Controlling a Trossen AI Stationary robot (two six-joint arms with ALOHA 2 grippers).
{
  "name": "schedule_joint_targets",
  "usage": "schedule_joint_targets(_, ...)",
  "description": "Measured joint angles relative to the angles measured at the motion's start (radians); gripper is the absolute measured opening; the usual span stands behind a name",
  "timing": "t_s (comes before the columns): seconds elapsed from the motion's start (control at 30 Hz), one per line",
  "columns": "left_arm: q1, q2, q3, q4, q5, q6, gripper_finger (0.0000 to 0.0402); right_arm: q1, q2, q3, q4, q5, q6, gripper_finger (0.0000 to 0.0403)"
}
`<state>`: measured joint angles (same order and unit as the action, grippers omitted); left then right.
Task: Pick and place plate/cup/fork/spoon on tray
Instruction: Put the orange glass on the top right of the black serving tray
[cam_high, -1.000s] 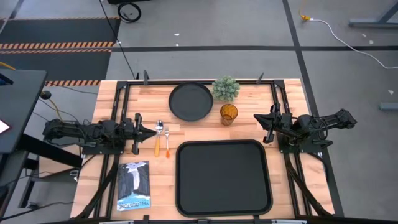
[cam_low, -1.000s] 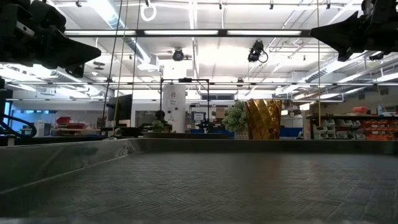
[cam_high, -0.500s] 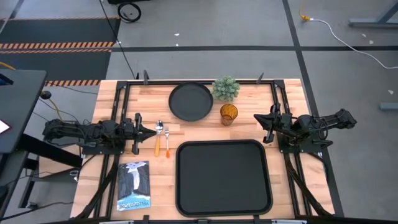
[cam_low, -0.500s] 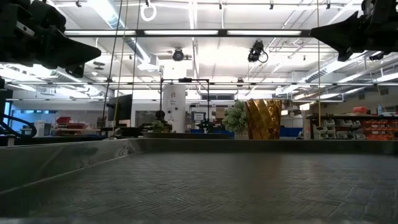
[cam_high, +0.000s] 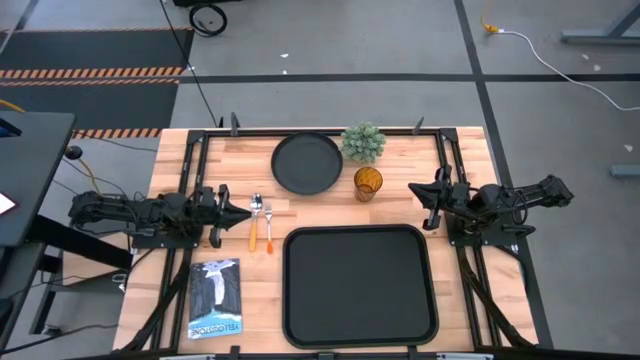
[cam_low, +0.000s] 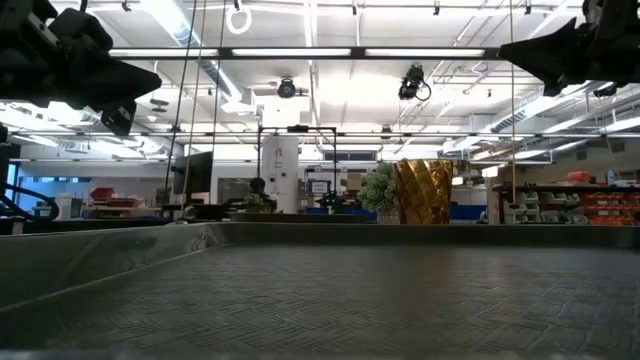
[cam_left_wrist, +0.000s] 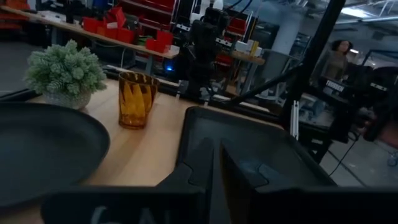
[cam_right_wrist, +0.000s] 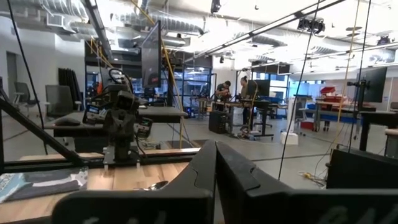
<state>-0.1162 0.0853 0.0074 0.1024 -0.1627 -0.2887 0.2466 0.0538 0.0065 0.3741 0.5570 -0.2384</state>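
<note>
The round black plate lies on the table's far middle, and the amber cup stands upright to its right. The spoon and fork lie side by side left of the black tray, which sits at the near middle. My left gripper hovers shut just left of the spoon. My right gripper hovers shut to the right of the cup. The left wrist view shows the plate, cup and tray beyond the shut fingers.
A small potted plant stands at the far edge, right behind the cup. A book lies at the near left, beside the tray. Black frame rails run along both table sides. People stand in the room beyond the table.
My left arm's wrist has turned slightly in place. Nothing on the table has moved.
</note>
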Motion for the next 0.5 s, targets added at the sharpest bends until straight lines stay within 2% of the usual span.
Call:
schedule_joint_targets(0.2, 0.001, 0.000, 0.000, 0.003, 0.000, 0.016, 0.0036, 0.000, 0.000, 0.000, 0.042, 0.000, 0.008, 0.0016)
schedule_joint_targets(0.33, 0.001, 0.000, 0.000, 0.073, -0.003, 0.009, 0.0036, -0.001, 0.000, 0.000, 0.051, 0.000, 0.095, 0.0016)
schedule_joint_targets(0.5, 0.002, 0.044, 0.000, 0.263, -0.128, 0.146, 0.0036, -0.011, 0.000, 0.000, 0.051, 0.000, 0.253, 0.0016)
